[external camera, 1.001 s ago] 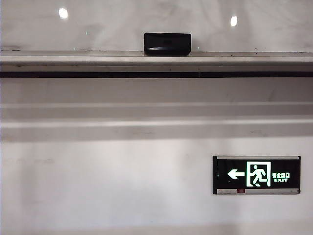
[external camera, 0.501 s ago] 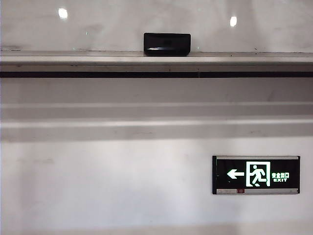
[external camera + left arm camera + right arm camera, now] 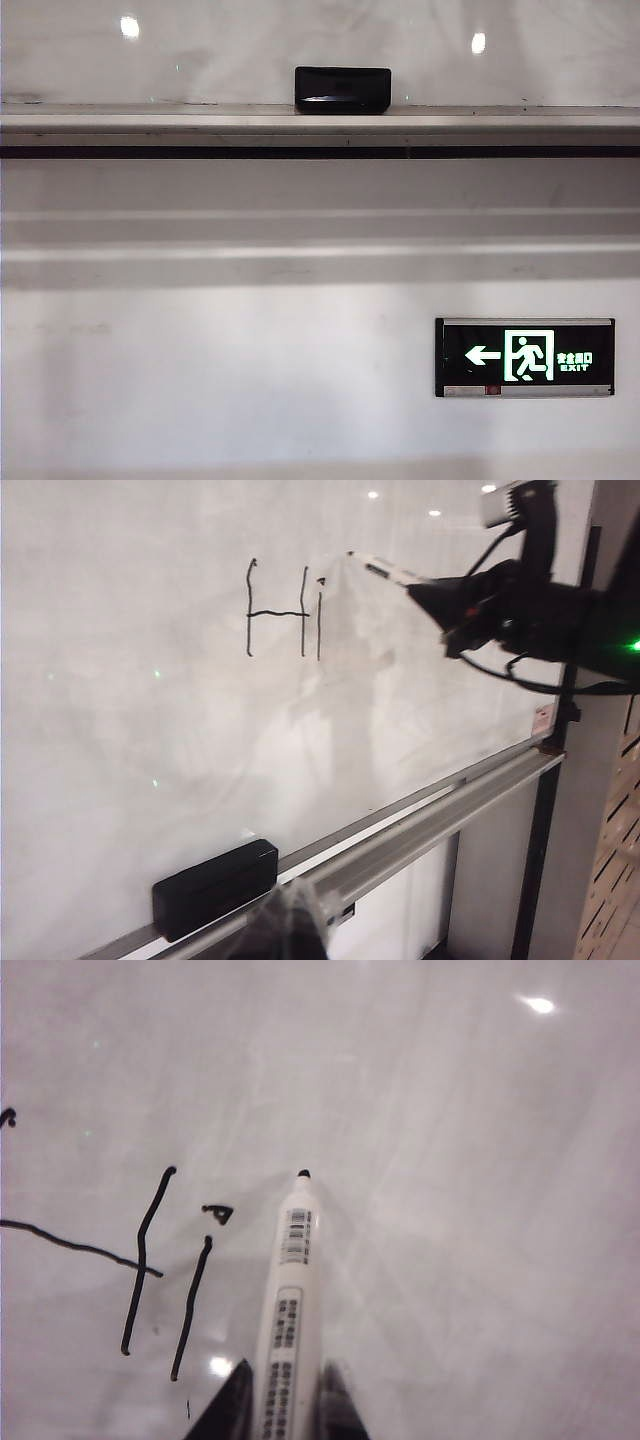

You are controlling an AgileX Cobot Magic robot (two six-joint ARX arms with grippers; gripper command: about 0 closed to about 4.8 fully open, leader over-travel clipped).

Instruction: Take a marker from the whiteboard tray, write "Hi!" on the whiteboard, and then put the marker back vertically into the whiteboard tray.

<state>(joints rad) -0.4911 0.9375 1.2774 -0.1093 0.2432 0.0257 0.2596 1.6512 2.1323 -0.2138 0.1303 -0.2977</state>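
1. Holding the marker [image 3: 287, 1340] between the two fingers of my right gripper [image 3: 283, 1410], I have my jaws closed on its white barrel, its dark tip bared and pointing at the whiteboard [image 3: 450, 1210].
2. My marker tip sits just beside the written "i", to the side away from the "H"; I cannot tell whether it touches the surface.
3. On the whiteboard [image 3: 130, 750] the black strokes read "Hi" [image 3: 285, 610]: an "H", then a short stroke with a small mark above it.
4. From my left wrist view, my right gripper [image 3: 415, 588] reaches in from the board's far edge, high above the whiteboard tray [image 3: 440, 815].
5. A black eraser block [image 3: 215, 885] rests on the tray, well apart from the writing.
6. My left gripper [image 3: 285, 930] shows only as a blurred dark shape near the tray; it is fully shut, with nothing in it.
7. In the exterior view the eraser block [image 3: 342, 89] sits on the whiteboard tray [image 3: 150, 122], with a green exit sign [image 3: 524, 357] on the wall below; neither arm appears there.
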